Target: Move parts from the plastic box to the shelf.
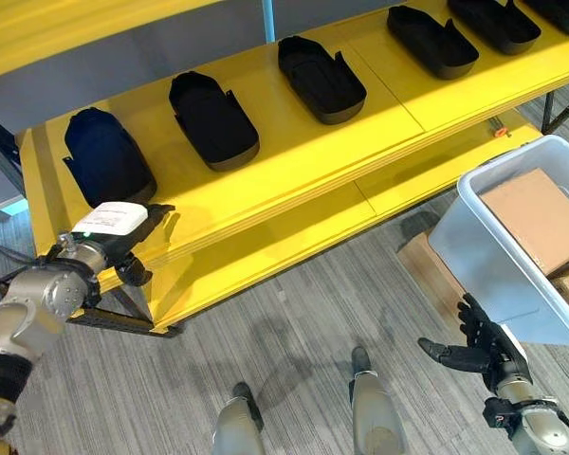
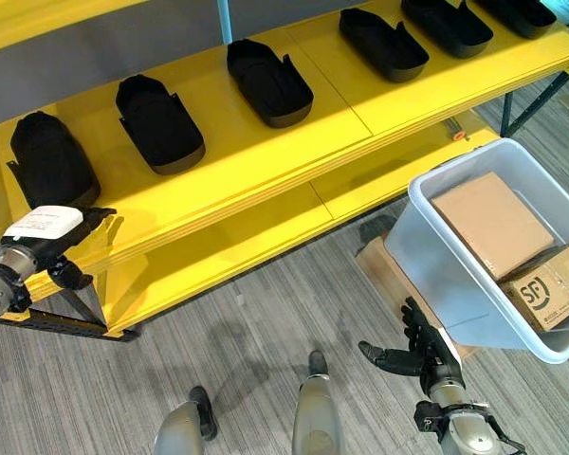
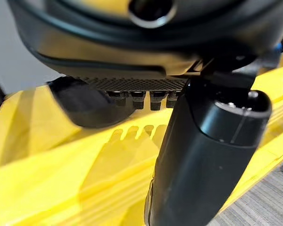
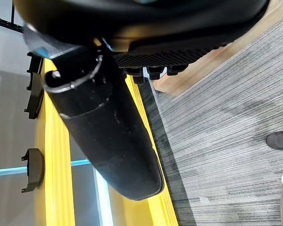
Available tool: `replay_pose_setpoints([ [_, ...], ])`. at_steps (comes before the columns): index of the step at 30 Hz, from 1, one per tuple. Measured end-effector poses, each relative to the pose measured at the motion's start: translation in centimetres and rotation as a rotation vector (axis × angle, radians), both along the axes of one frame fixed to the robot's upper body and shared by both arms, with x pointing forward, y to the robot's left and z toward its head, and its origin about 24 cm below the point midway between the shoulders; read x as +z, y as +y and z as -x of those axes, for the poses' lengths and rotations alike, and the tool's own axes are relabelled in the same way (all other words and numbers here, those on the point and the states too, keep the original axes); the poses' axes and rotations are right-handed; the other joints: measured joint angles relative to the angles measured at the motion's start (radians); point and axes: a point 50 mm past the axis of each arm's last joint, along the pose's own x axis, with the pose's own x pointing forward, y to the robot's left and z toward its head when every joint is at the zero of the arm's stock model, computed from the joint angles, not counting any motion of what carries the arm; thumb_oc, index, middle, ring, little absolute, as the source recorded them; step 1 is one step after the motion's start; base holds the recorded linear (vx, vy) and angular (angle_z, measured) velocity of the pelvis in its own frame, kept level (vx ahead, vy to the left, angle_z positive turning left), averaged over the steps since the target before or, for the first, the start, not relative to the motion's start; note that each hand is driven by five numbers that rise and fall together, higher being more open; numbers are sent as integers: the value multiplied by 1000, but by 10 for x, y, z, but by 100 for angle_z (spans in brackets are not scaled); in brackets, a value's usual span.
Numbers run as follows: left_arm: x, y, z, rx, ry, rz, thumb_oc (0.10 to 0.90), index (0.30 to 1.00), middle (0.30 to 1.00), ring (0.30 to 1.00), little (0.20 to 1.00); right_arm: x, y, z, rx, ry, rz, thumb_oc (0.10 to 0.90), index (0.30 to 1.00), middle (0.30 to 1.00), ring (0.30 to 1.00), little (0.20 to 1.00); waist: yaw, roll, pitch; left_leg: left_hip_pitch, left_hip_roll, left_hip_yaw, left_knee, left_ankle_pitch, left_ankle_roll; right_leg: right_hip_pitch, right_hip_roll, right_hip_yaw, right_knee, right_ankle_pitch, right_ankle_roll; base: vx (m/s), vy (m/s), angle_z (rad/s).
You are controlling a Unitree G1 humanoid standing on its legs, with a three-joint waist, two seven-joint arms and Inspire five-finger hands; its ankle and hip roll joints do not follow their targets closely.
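Several black moulded parts lie in a row on the yellow shelf (image 1: 294, 161); the leftmost part (image 1: 104, 156) shows close up as a dark shape (image 3: 85, 103). My left hand (image 1: 123, 232) hovers at the shelf's front edge just before that part, open and empty, its fingers straight over the board. The pale plastic box (image 1: 512, 275) stands at the right with cardboard cartons (image 1: 536, 218) inside. My right hand (image 1: 474, 351) hangs low beside the box's near wall, open with relaxed fingers and holding nothing; its thumb (image 4: 108, 136) points toward the shelf.
A lower yellow board (image 1: 266, 251) runs under the top one, on a black frame (image 1: 123, 322). A flat brown cardboard piece (image 1: 422, 261) lies on the grey striped floor (image 1: 303, 322) under the box. More black parts (image 1: 431, 40) continue toward the far right.
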Motion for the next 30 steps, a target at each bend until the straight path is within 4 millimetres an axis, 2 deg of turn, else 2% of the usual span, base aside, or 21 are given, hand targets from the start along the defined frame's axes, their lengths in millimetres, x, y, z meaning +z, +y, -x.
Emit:
replay_pose_setpoints([
  [8,3,10,25,27,-30,17,900,1000,1000,1000,1000,0,2,-2,-1,-9,-9,900,1000,1000,1000,1000,30,1,0,39,-2,-10,-16,-1,3,48,-5,-12,-13,-5,-3,22,-12,4],
  [13,11,5,43,-11,-75,77,900,1000,1000,1000,1000,-2,2,0,-7,-7,-16,900,1000,1000,1000,1000,36,7,1,89,-5,-9,-46,4,6,95,-8,-20,-32,-5,-3,45,-20,4],
  [15,13,4,50,-19,-110,196,900,1000,1000,1000,1000,0,2,-2,-6,-16,-16,900,1000,1000,1000,1000,38,11,0,121,-7,-7,-66,8,4,127,-11,-26,-48,-4,-3,83,-49,3],
  [17,2,6,58,10,-137,346,900,1000,1000,1000,1000,-1,4,-2,-14,-23,-27,900,1000,1000,1000,1000,33,15,-2,166,-9,3,-89,10,3,162,-13,-26,-65,-3,-3,64,-56,-5],
  [19,-19,3,67,47,-138,519,900,1000,1000,1000,1000,-1,4,-1,-17,-23,-30,900,1000,1000,1000,1000,33,31,-16,208,-8,8,-116,13,-1,204,-11,-30,-90,-1,0,82,-71,-6],
  [20,-36,-1,79,70,-117,628,900,1000,1000,1000,1000,-1,4,-1,-18,-24,-30,900,1000,1000,1000,1000,35,42,-27,232,-7,15,-138,16,-3,223,-9,-31,-97,0,1,75,-85,-7],
  [23,-77,-16,97,150,-108,934,900,1000,1000,1000,1000,-4,3,6,-25,-2,-28,900,1000,1000,1000,1000,34,71,-58,296,-6,26,-188,32,-16,264,-5,-34,-117,-5,-1,65,-95,-4],
  [24,-98,-25,108,204,-93,1093,900,1000,1000,1000,1000,-5,2,8,-24,6,-29,900,1000,1000,1000,1000,37,81,-79,320,-2,28,-216,41,-21,283,0,-40,-120,-11,-6,27,-200,4],
  [25,-125,-43,121,282,-102,1307,900,1000,1000,1000,1000,-6,2,11,-22,14,-29,900,1000,1000,1000,1000,37,91,-102,363,-1,30,-260,60,-27,303,7,-47,-120,-22,-9,7,-229,11],
  [26,-141,-57,128,317,-67,1426,900,1000,1000,1000,1000,-7,3,11,-16,20,-28,900,1000,1000,1000,1000,38,96,-121,371,9,23,-278,69,-30,311,14,-59,-110,-33,-17,6,-188,16],
  [28,-166,-77,139,412,-30,1642,900,1000,1000,1000,1000,-10,5,13,-1,35,-28,900,1000,1000,1000,1000,44,96,-147,403,20,18,-312,86,-34,311,36,-61,-89,-54,-28,-33,-194,10],
  [30,-182,-94,150,468,38,1758,900,1000,1000,1000,1000,-12,7,15,17,47,-29,900,1000,1000,1000,1000,44,99,-171,414,49,14,-330,98,-34,304,63,-73,-55,-77,-48,-63,-312,3],
])
